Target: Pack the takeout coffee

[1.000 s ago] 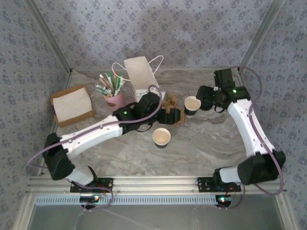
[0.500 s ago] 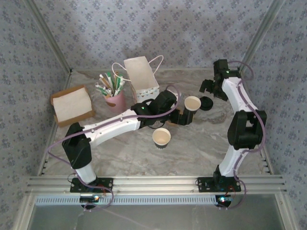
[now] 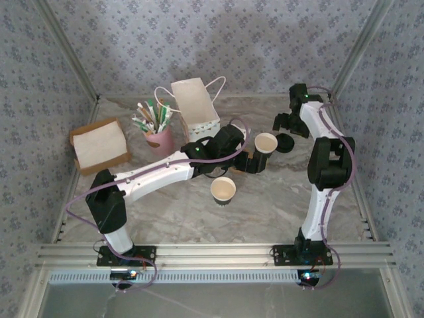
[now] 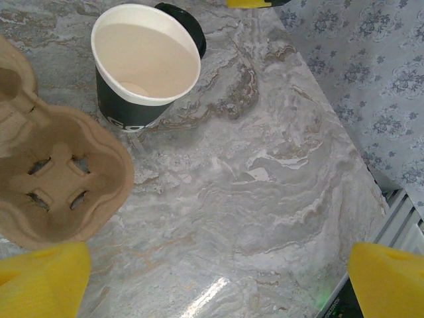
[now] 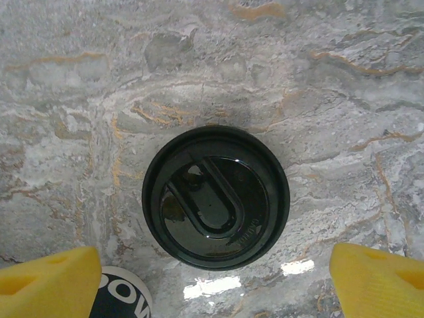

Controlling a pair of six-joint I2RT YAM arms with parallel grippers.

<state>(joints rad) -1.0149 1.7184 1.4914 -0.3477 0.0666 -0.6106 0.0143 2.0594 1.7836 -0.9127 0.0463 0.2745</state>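
**Change since earlier frames:** right arm has unfolded from a low, bent pose on the right into a tall stance, with its wrist brought over the far-right part of the bench. Left arm has stretched further right across the middle. Both cups sit where they were.

**Item, takeout coffee:** dark-walled cup, upright, uncapped, mid-bench, nearer than the left arm's wrist and apart from both tools.

**Item, black lid:** flat on the bench, just right of the far cup.

**Item, pulp carrier:** just left of and nearer than the far cup; its visible pocket is empty.

**Right tool:** wide open, looking straight down on the lid; a yellow pad sits in each lower corner of its wrist view, neither touching the lid. Nothing held.

**Left tool:** fully spread above bare bench beside the carrier. Nothing held.

**Step in hand (judgement):** lid pick-up, approach stage.

**Next move calls for:** lowering the right tool until its pads flank the lid's rim and closing without knocking the far cup; the lid then probably goes onto the near cup.
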